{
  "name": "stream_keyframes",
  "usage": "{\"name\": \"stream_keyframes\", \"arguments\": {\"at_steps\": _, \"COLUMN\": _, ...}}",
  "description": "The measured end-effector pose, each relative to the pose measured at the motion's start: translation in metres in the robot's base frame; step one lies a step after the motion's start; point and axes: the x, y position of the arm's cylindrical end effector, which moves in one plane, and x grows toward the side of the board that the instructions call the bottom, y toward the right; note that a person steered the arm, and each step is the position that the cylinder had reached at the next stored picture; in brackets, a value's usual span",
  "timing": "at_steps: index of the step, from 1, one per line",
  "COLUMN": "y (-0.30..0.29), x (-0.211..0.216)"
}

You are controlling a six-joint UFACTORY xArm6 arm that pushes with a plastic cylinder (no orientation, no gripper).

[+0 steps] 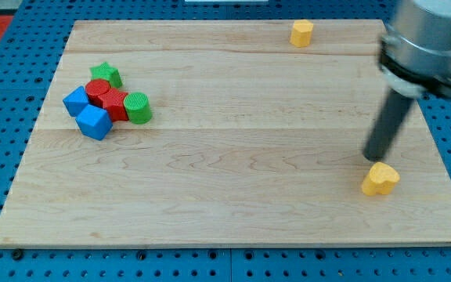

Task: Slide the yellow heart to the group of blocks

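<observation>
A yellow heart lies near the board's right edge, toward the view's bottom. My tip stands right at the heart's upper edge, touching or almost touching it. The group of blocks sits at the view's left: a green star, a red cylinder, a red block, a green cylinder, a blue block and a blue cube, all packed together. The heart is far to the right of this group.
A second yellow block sits at the board's top edge, right of centre. The wooden board rests on a blue pegboard. The arm's grey body fills the view's top right corner.
</observation>
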Motion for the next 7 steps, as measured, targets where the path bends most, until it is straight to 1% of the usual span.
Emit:
{"name": "stream_keyframes", "arguments": {"at_steps": 1, "y": -0.002, "x": 0.037}}
{"name": "stream_keyframes", "arguments": {"at_steps": 2, "y": -0.020, "x": 0.058}}
{"name": "stream_keyframes", "arguments": {"at_steps": 4, "y": -0.112, "x": 0.097}}
{"name": "stream_keyframes", "arguments": {"at_steps": 5, "y": -0.167, "x": 0.081}}
{"name": "stream_keyframes", "arguments": {"at_steps": 6, "y": -0.177, "x": 0.030}}
{"name": "stream_keyframes", "arguments": {"at_steps": 7, "y": -0.265, "x": -0.008}}
